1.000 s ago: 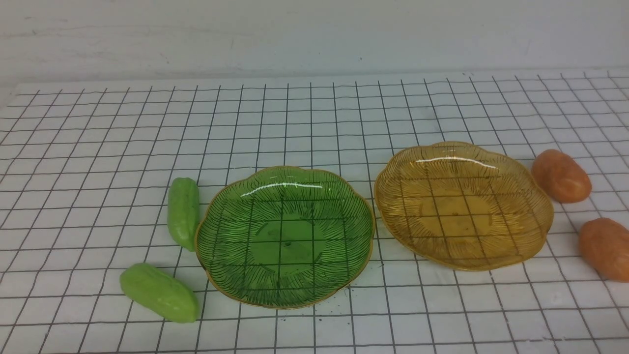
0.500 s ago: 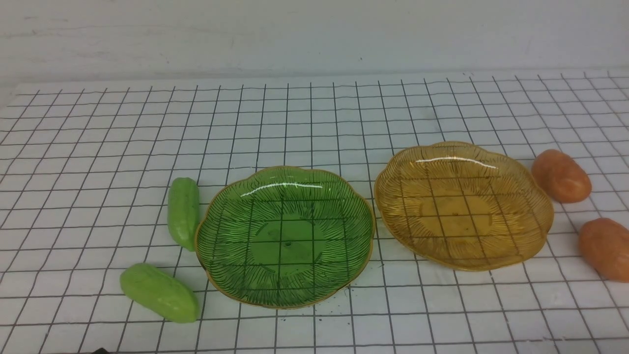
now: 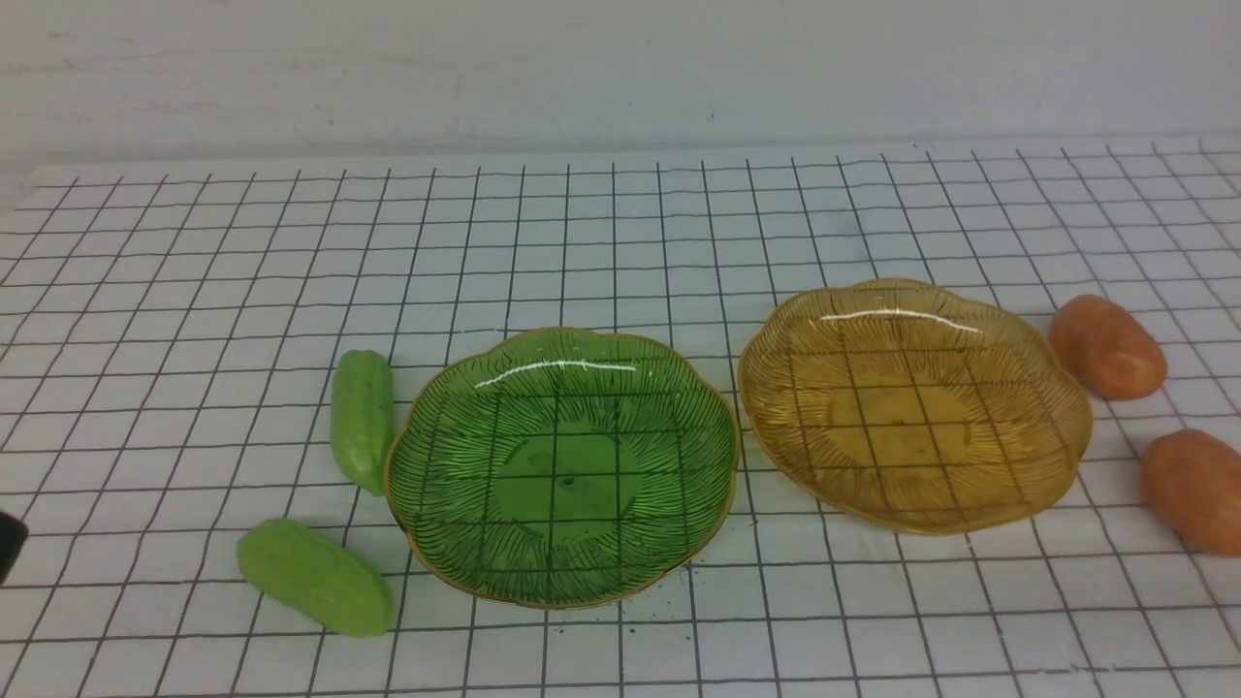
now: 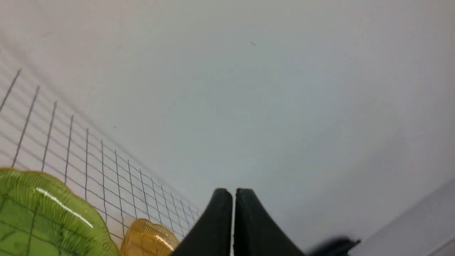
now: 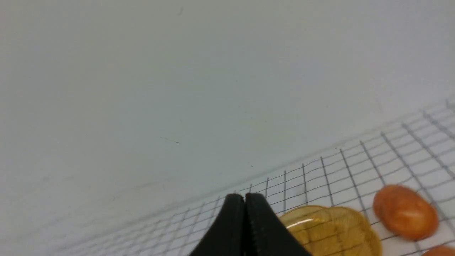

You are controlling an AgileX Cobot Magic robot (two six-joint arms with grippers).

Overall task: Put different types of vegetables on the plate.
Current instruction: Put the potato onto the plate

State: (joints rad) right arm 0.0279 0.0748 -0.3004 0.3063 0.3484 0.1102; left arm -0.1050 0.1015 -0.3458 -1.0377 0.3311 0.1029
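Green plate (image 3: 562,475) & yellow plate (image 3: 911,407), no veg on 'em yet.
L gripper (image 4: 234,193) + R gripper (image 5: 245,197) both squeezed shut, w/ nothing in them.

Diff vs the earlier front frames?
Left gripper: edged into the front view at its near left, now a dark tip farther left and forward. Nothing grasped or released. Pods, potatoes, green dish and amber dish: unmoved.
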